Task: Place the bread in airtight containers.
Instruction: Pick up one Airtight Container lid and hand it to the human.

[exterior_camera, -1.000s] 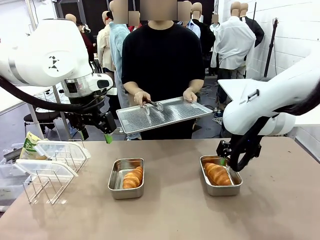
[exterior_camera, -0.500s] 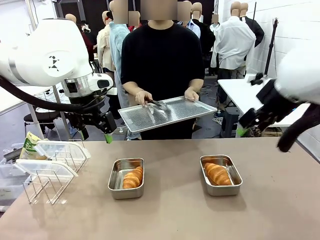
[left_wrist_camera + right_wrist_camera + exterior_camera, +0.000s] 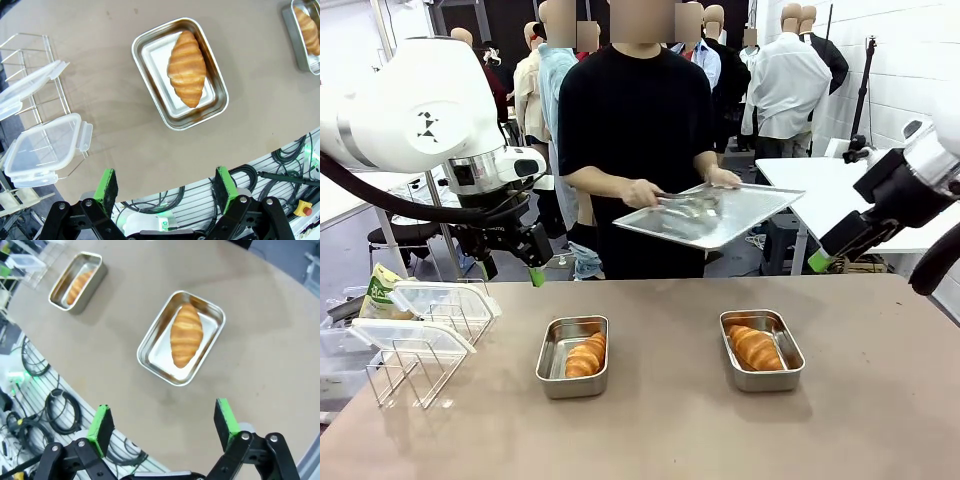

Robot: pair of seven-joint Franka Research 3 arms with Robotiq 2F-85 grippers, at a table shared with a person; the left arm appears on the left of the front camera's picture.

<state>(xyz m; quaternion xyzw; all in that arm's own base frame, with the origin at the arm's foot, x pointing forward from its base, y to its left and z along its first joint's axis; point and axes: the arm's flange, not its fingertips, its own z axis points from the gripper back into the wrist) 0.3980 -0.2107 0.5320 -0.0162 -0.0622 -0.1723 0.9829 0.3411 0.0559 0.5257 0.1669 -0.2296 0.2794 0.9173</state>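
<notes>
Now the right gripper (image 3: 161, 416), gaping empty like the left gripper (image 3: 165, 177), has withdrawn from its container (image 3: 159, 359).

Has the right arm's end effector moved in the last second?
Yes. The right end effector has risen and swung right, off the right container it was reaching into. That container and its bread stayed put.

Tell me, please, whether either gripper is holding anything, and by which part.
Neither: the left gripper and the right gripper both hang open and empty.
</notes>
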